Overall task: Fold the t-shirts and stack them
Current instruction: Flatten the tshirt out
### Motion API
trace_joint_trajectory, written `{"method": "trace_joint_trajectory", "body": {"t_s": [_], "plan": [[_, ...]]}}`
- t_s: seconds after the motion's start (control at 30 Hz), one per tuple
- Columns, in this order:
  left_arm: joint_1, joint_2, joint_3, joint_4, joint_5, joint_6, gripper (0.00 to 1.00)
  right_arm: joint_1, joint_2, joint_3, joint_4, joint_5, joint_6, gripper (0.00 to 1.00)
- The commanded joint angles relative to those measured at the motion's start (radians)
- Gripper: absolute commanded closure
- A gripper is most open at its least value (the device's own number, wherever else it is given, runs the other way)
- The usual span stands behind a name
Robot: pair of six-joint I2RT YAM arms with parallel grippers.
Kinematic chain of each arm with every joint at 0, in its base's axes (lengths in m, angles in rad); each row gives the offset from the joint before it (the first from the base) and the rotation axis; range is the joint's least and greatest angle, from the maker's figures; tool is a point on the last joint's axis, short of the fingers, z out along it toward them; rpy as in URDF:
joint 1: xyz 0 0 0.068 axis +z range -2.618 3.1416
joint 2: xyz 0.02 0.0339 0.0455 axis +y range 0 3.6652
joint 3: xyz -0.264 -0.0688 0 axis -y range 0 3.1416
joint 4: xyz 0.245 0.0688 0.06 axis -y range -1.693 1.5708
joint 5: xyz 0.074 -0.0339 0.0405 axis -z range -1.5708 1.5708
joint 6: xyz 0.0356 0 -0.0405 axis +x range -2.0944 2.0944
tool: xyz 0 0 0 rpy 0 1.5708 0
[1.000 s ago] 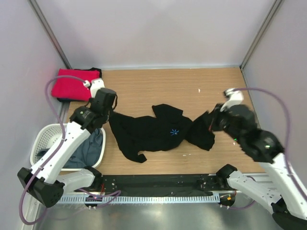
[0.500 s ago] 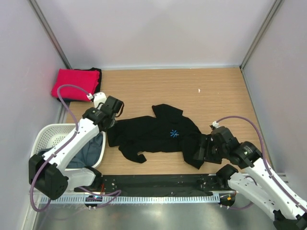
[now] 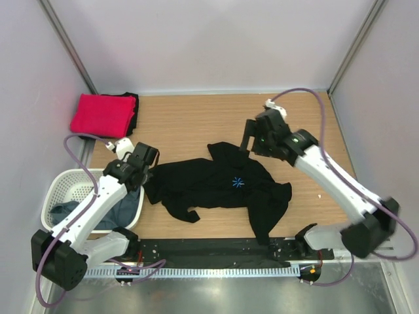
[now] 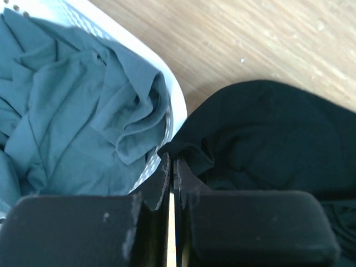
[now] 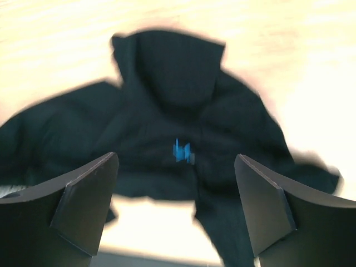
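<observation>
L fingers [image 4: 157, 188] clamped on black tee [image 3: 216, 184] edge by basket [image 3: 57, 188]; R fingers [image 5: 83, 194] wide apart, empty. Risk: one-sided tug bunches cloth, snags basket rim.

No lettering can be read anywhere; the black t-shirt [image 3: 196, 180] bears only a small light-blue starburst mark [image 3: 237, 182].

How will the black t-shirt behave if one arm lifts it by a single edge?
Probably floppy: the black t-shirt lies crumpled, with folds and a twisted sleeve, so it should sag and hang down. It seems thin and light, judging by its soft creases. Pushed, it would likely bunch up on the wooden table rather than slide whole.
</observation>
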Motion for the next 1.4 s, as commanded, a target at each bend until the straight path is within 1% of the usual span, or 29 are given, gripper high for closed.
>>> {"method": "trace_joint_trajectory", "body": {"t_s": [0.0, 0.03, 0.07, 0.17, 0.2, 0.33, 0.5, 0.7, 0.87, 1.1, 1.2, 1.23, 1.3, 1.37], "plan": [[0.003, -0.035, -0.021, 0.042, 0.025, -0.03, 1.0, -0.033, 0.243, 0.029, 0.219, 0.035, -0.035, 0.09], [0.003, -0.038, -0.026, 0.049, 0.03, -0.024, 1.0, -0.045, 0.283, 0.039, 0.235, 0.029, -0.036, 0.1], [0.003, -0.042, -0.029, 0.053, 0.04, -0.009, 1.0, -0.065, 0.362, 0.06, 0.247, 0.027, -0.035, 0.11], [0.003, -0.046, -0.035, 0.049, 0.05, 0.002, 1.0, -0.093, 0.441, 0.076, 0.313, 0.049, -0.036, 0.14], [0.004, -0.05, -0.036, 0.049, 0.06, 0.002, 1.0, -0.118, 0.474, 0.076, 0.342, 0.052, -0.029, 0.16], [0.004, -0.049, -0.046, 0.055, 0.07, 0.005, 1.0, -0.174, 0.518, 0.053, 0.41, 0.03, -0.013, 0.25], [0.003, -0.02, -0.032, 0.069, 0.068, 0.016, 1.0, -0.189, 0.559, -0.006, 0.5, -0.059, -0.001, 0.3], [0.003, 0.002, -0.013, 0.055, 0.07, 0.02, 1.0, -0.189, 0.608, -0.03, 0.534, -0.103, 0.019, 0.37], [0.003, -0.022, -0.013, 0.047, 0.065, 0.013, 1.0, -0.189, 0.622, -0.039, 0.534, -0.099, 0.023, 0.38], [0.004, -0.059, -0.033, 0.042, 0.057, 0.007, 1.0, -0.189, 0.66, -0.069, 0.592, -0.145, 0.059, 0.49], [0.003, -0.065, -0.029, 0.039, 0.056, 0.014, 1.0, -0.189, 0.66, -0.067, 0.601, -0.145, 0.068, 0.73], [0.004, -0.064, -0.024, 0.039, 0.054, 0.02, 1.0, -0.191, 0.654, -0.058, 0.601, -0.139, 0.063, 0.97], [0.006, -0.061, 0.0, 0.049, 0.053, 0.057, 1.0, -0.192, 0.627, -0.044, 0.594, -0.107, 0.044, 0.99], [0.006, -0.053, 0.044, 0.079, 0.04, 0.088, 1.0, -0.198, 0.559, -0.018, 0.617, -0.103, 0.004, 0.99]]}}
